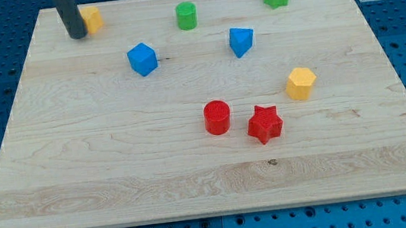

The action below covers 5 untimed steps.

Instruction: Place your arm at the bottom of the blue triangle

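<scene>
My tip (77, 35) has no gripper to open or close; it sits by the yellow block (92, 19), with the blue triangle (241, 40) well toward the view's right.

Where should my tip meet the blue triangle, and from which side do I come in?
Aim just below the blue triangle, at its narrow lower point, coming from the view's bottom. My tip sits far off at the view's upper left, beside the orange block; swing below the blue cube.

rod: upright, view's top-left | my tip (77, 36): down on surface
</scene>
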Tool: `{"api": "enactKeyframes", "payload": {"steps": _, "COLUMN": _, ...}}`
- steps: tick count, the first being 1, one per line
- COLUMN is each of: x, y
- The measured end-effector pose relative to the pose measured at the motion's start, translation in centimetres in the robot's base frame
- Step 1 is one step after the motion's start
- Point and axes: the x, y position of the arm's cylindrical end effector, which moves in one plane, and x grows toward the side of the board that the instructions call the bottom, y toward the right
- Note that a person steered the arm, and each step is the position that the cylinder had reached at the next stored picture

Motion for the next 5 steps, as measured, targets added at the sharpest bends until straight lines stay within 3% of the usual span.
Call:
{"api": "enactKeyframes", "payload": {"steps": 2, "x": 3.2, "y": 0.2}}
{"api": "enactKeyframes", "payload": {"steps": 5, "x": 2.9, "y": 4.2}}
